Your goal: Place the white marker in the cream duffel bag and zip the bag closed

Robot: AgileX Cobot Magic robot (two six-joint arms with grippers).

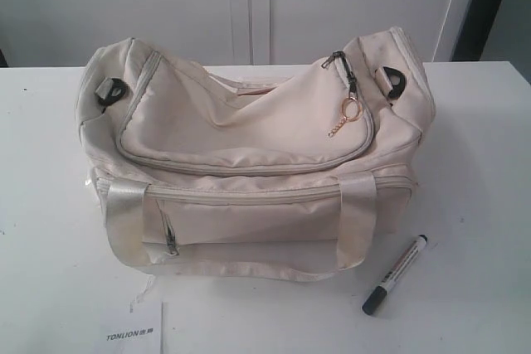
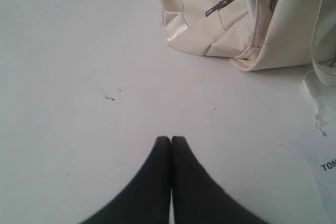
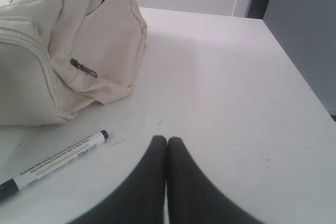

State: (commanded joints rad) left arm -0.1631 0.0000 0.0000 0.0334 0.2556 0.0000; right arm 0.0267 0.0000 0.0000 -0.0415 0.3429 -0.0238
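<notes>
The cream duffel bag (image 1: 249,155) sits mid-table, its curved top zipper drawn round with the gold keyring pull (image 1: 348,113) hanging at its right end. The white marker (image 1: 396,274) lies flat on the table off the bag's front right corner, dark cap nearest the camera. In the right wrist view the white marker (image 3: 52,163) lies beside the bag (image 3: 47,51), and my right gripper (image 3: 167,141) is shut and empty, a short way from the marker's end. My left gripper (image 2: 171,139) is shut and empty over bare table, apart from the bag (image 2: 241,19). Neither gripper shows in the exterior view.
A white paper sheet printed TONLION (image 1: 137,333) lies at the table's front edge before the bag's left end, also in the left wrist view as the sheet (image 2: 323,156). White cabinet doors (image 1: 249,6) stand behind the table (image 1: 481,172). The table's right edge (image 3: 294,72) is close.
</notes>
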